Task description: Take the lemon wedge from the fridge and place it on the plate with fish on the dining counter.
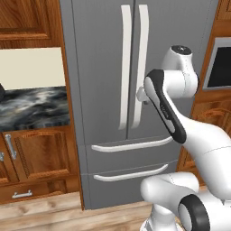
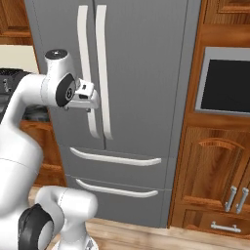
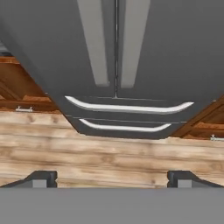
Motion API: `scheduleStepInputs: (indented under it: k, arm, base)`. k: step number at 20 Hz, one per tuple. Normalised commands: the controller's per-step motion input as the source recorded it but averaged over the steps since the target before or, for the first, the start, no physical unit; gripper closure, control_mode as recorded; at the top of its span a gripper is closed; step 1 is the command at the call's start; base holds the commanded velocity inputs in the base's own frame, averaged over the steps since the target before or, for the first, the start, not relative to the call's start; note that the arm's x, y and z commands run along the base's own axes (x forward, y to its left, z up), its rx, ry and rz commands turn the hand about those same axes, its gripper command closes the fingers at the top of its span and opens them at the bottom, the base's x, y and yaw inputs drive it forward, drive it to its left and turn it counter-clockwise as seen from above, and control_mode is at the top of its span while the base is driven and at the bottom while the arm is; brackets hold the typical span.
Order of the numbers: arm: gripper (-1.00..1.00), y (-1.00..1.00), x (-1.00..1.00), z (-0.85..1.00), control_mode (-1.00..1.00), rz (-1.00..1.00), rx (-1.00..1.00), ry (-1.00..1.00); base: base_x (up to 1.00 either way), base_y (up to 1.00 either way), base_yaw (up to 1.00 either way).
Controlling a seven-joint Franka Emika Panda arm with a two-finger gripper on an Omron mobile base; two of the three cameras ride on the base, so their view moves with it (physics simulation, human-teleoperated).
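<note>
The grey French-door fridge (image 1: 103, 67) (image 2: 141, 73) (image 3: 175, 52) stands straight ahead with both doors and both lower drawers closed. The lemon wedge is hidden behind those doors. My gripper (image 3: 113, 179) is open and empty, its two fingertips (image 3: 43, 178) far apart in the hand view. The hand (image 2: 87, 100) hovers right in front of the long white door handles (image 2: 101, 58) (image 1: 142, 67), about at their lower half, aimed down toward the drawer handles (image 3: 127, 107). The plate with fish and the dining counter are out of view.
A wall counter with a dark marbled top (image 1: 31, 108) sits left of the fridge over wooden cabinets (image 1: 36, 158). A built-in oven with a dark window (image 2: 224, 80) and more wooden cabinets (image 2: 215, 171) flank the right. The floor (image 3: 109, 153) is light wood.
</note>
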Motion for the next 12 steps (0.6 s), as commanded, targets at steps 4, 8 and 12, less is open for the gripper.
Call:
scheduleStepInputs:
  k: [4, 8, 12]
  arm:
    - [-1.00, -0.03, 0.08, 0.36, -1.00, 0.00, 0.00, -0.51]
    - [-1.00, 0.00, 0.55, 0.09, -1.00, 0.00, 0.00, -0.33]
    - [-1.00, -0.45, 0.50, 0.00, -1.00, 0.00, 0.01, -0.18]
  base:
    - [0.00, 0.00, 0.00]
    - [0.00, 0.00, 0.00]
    - [0.00, 0.00, 0.00]
